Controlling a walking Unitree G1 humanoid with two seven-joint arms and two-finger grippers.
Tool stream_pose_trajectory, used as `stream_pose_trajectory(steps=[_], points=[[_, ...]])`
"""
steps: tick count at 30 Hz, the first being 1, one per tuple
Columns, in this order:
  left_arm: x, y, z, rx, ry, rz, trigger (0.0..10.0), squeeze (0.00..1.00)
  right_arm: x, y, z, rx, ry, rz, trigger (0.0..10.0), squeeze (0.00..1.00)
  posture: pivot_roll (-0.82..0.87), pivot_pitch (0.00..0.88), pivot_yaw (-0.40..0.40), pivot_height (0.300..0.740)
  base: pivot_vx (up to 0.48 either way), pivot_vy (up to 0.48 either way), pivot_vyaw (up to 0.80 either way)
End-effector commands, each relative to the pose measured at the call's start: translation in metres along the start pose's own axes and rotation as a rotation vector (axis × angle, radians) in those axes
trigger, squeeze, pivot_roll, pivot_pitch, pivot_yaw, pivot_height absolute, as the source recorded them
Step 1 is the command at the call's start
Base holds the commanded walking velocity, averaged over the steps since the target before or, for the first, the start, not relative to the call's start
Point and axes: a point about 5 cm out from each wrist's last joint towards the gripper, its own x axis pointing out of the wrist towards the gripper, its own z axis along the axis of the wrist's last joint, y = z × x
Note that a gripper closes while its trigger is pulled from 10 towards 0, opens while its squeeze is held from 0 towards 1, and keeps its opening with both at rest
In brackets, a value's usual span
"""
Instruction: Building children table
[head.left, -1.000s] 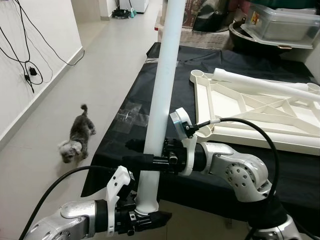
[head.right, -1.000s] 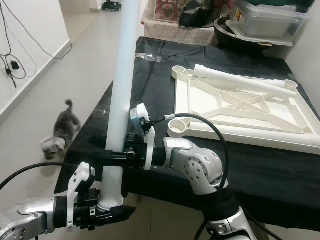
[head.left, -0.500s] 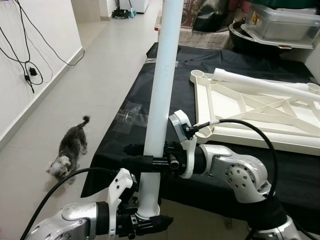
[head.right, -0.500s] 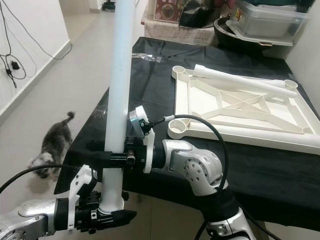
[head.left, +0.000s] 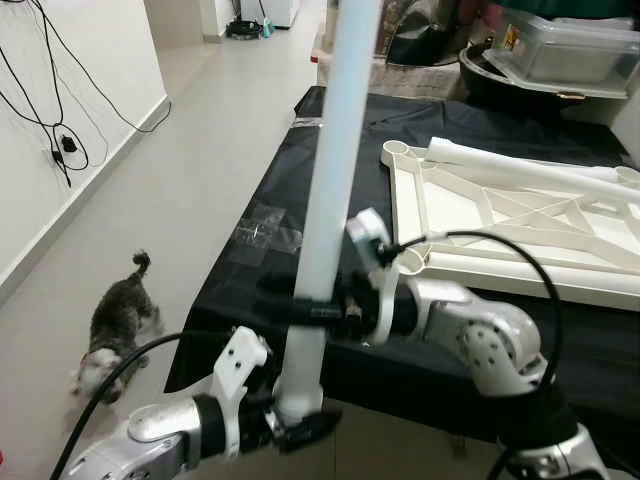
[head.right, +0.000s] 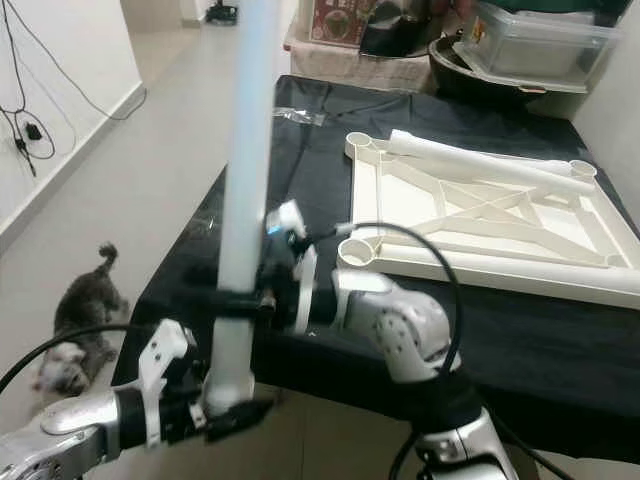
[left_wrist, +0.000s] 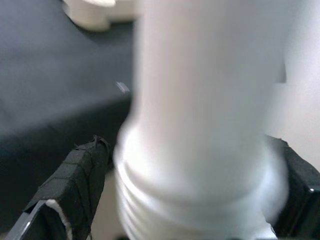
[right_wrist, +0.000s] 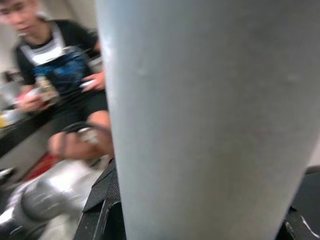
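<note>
table leg (head.left: 335, 170) upright, pinched low by left gripper (head.left: 285, 420), higher by right gripper (head.left: 310, 308); next, seating it in frame (head.left: 520, 225) socket.

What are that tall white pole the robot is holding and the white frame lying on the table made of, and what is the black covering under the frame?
The pole looks like smooth matte white plastic, with moulded ridges at its lower end. The frame seems to be the same moulded plastic, given its thin ribs and round corner sockets. The black covering looks like thin cloth or sheeting: it wrinkles and drapes over the edge.
</note>
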Motion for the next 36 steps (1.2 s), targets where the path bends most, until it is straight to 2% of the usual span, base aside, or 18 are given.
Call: stream_pose_trajectory(steps=[1, 2, 3, 4, 6, 7, 9, 11, 13, 14, 26, 29, 36], points=[[-0.001, 0.003, 0.002, 0.012, -0.018, 0.05, 10.0, 0.0, -0.004, -0.005, 0.006, -0.028, -0.026, -0.048, 0.0, 0.0, 0.09, 0.11, -0.054, 0.74, 0.0, 0.0, 0.0], [0.001, 0.011, 0.008, 0.008, -0.092, 0.171, 10.0, 0.0, -0.011, -0.022, 0.017, -0.07, -0.08, -0.184, 0.0, 0.0, 0.09, 0.108, -0.056, 0.74, 0.0, 0.0, 0.0], [0.001, 0.016, 0.011, 0.007, -0.125, 0.243, 10.0, 0.0, -0.016, -0.032, 0.024, -0.095, -0.114, -0.275, 0.0, 0.0, 0.09, 0.108, -0.057, 0.74, 0.0, 0.0, 0.0], [0.001, 0.016, 0.011, 0.007, -0.125, 0.243, 10.0, 0.0, -0.016, -0.032, 0.024, -0.095, -0.114, -0.275, 0.0, 0.0, 0.09, 0.108, -0.057, 0.74, 0.0, 0.0, 0.0], [0.0, 0.024, 0.015, 0.002, -0.173, 0.355, 10.0, 0.0, -0.023, -0.045, 0.032, -0.121, -0.164, -0.412, 0.0, 0.0, 0.09, 0.108, -0.057, 0.74, 0.0, 0.0, 0.0], [0.0, 0.024, 0.015, 0.002, -0.173, 0.355, 10.0, 0.0, -0.023, -0.045, 0.032, -0.121, -0.164, -0.412, 0.0, 0.0, 0.09, 0.108, -0.057, 0.74, 0.0, 0.0, 0.0], [-0.002, 0.031, 0.019, -0.006, -0.22, 0.453, 10.0, 0.0, -0.03, -0.059, 0.042, -0.16, -0.232, -0.585, 0.0, 0.0, 0.09, 0.107, -0.059, 0.74, 0.0, 0.0, 0.0], [-0.002, 0.031, 0.019, -0.006, -0.22, 0.453, 10.0, 0.0, -0.03, -0.059, 0.042, -0.16, -0.232, -0.585, 0.0, 0.0, 0.09, 0.107, -0.059, 0.74, 0.0, 0.0, 0.0], [-0.004, 0.037, 0.021, 0.005, -0.254, 0.53, 10.0, 0.0, -0.038, -0.071, 0.048, -0.223, -0.296, -0.768, 0.0, 0.0, 0.09, 0.107, -0.06, 0.74, 0.0, -0.135, 0.0], [-0.006, 0.039, 0.022, 0.01, -0.263, 0.552, 10.0, 0.0, -0.041, -0.073, 0.049, -0.236, -0.315, -0.817, 0.0, 0.0, 0.09, 0.105, -0.061, 0.74, 0.0, -0.364, 0.0], [-0.011, 0.054, 0.023, 0.042, -0.264, 0.641, 10.0, 0.0, -0.033, -0.079, 0.042, -0.238, -0.362, -0.866, 0.0, 0.0, 0.1, 0.109, -0.063, 0.74, 0.0, -0.42, 0.0], [-0.011, 0.055, 0.022, 0.017, -0.267, 0.645, 10.0, 0.0, -0.032, -0.08, 0.043, -0.246, -0.37, -0.877, 0.0, 0.0, 0.1, 0.109, -0.064, 0.74, 0.094, -0.415, 0.0], [-0.013, 0.06, 0.02, -0.01, -0.274, 0.69, 10.0, 0.0, -0.031, -0.082, 0.046, -0.265, -0.39, -0.895, 0.0, 0.0, 0.09, 0.111, -0.064, 0.74, 0.0, 0.0, 0.0]])
